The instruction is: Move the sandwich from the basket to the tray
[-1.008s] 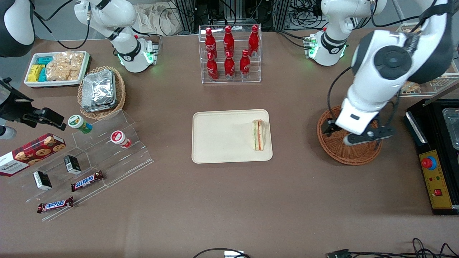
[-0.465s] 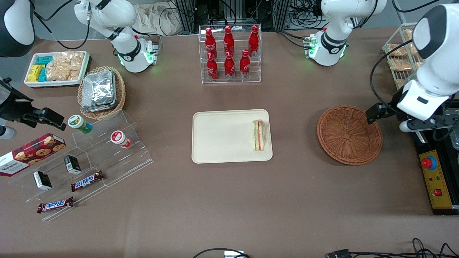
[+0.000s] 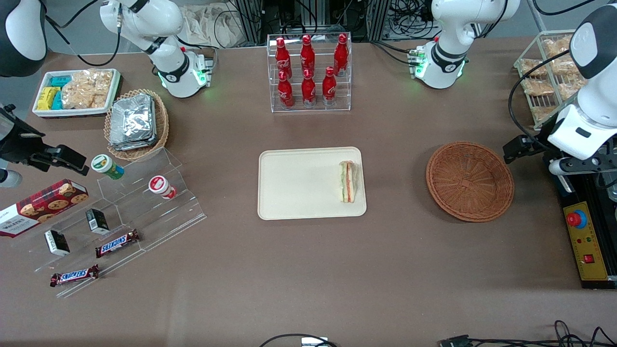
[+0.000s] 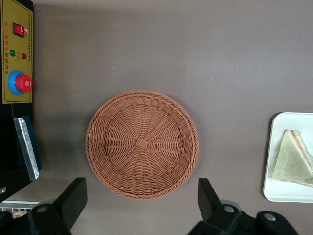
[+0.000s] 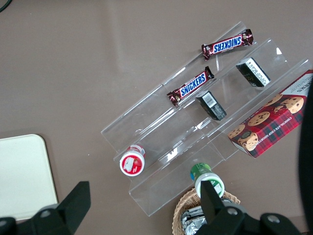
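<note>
**Sandwich on tray, basket empty, arm clear**

The small triangular clear-wrapped sandwich wedge [image 3: 348, 181] stands on edge on the cream-beige rectangular plastic tray [image 3: 299, 183], close against the rim at the end nearest the basket. The round reddish-brown woven wicker basket [image 3: 470, 181] has nothing in it; the wrist view shows bare weave down to the centre [image 4: 142, 143].

The left arm's gripper [image 3: 537, 156] sits above the table at the working arm's end, just beside the basket and not over it. Its fingers [image 4: 73, 198] stand wide apart, holding nothing.

Task looks complete to me.

Risks from here:
- The sandwich is tight on the rim; fully inside, as the wrist view shows. A tray bump could push it over the edge.
- The gripper is near the black control box with the red stop button [image 3: 577, 219], so a low or careless retract could clip it or the basket rim.
</note>
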You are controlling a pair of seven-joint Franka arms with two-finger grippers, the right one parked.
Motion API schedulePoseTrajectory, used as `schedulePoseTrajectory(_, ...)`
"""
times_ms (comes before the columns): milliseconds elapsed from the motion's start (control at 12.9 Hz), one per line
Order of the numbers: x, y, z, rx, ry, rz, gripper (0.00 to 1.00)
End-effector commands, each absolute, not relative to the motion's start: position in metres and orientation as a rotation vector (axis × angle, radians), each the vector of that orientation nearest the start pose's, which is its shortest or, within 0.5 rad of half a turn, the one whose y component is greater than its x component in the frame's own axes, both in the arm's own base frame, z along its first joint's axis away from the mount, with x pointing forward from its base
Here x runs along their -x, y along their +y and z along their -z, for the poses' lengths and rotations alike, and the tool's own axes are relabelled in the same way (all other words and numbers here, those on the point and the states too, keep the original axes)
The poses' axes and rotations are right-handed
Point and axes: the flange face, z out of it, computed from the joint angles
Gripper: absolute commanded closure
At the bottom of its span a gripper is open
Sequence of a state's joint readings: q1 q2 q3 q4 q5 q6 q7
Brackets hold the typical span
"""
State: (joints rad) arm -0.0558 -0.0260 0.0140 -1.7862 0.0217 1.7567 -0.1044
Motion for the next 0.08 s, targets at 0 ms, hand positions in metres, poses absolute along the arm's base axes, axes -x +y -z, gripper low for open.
schedulePoseTrajectory(0, -0.5476, -0.0199, -0.5636, 3.132, -0.079, -0.016, 0.00)
